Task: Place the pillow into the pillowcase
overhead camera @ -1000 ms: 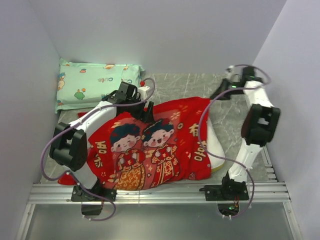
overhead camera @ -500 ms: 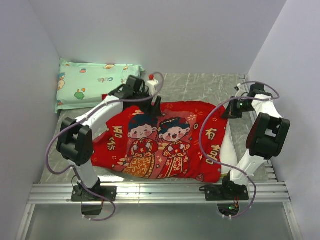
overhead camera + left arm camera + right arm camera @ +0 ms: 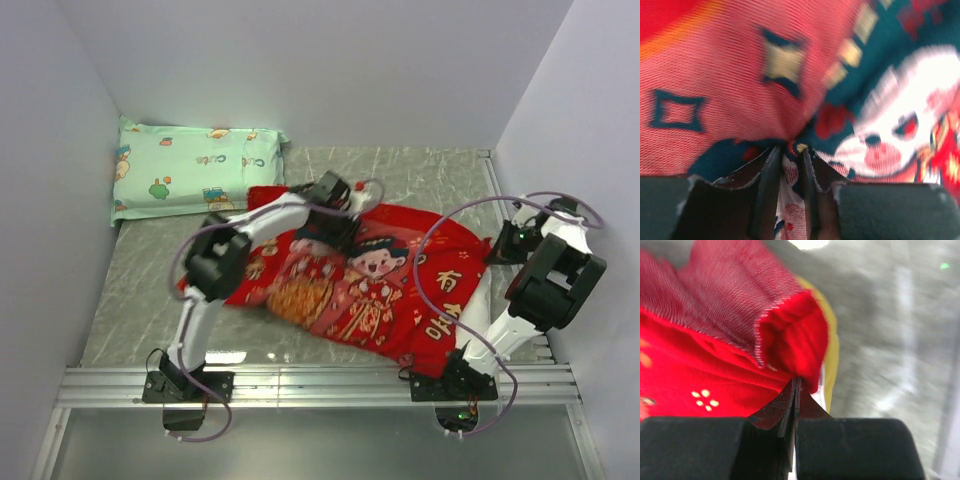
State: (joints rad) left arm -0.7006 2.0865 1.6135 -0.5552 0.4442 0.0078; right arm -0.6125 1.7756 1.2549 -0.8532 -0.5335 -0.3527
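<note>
Just to the right of the mint-green pillow (image 3: 195,170), the pillowcase (image 3: 400,290) lies spread on the table (image 3: 420,170) with its printed face up, slanting away from that pillow toward the near right. From above, the left gripper (image 3: 343,222) is planted on the case's printed middle, by the cartoon faces, a little right of the mint-green pillow's near right corner, and the right gripper (image 3: 503,250) sits at the case's right end, well apart from that pillow, but this view cannot settle how either pair of jaws stands. The left wrist view does: its jaws are drawn almost together, with a fold of printed cloth pinched between them under a cartoon face. The right wrist view shows its jaws pressed tight on the turned-back red hem at the case's mouth. This view reveals the pillow (image 3: 833,352): a yellow edge band and a sliver of white peek out just beyond the hem, the rest hidden inside the red cloth.
</note>
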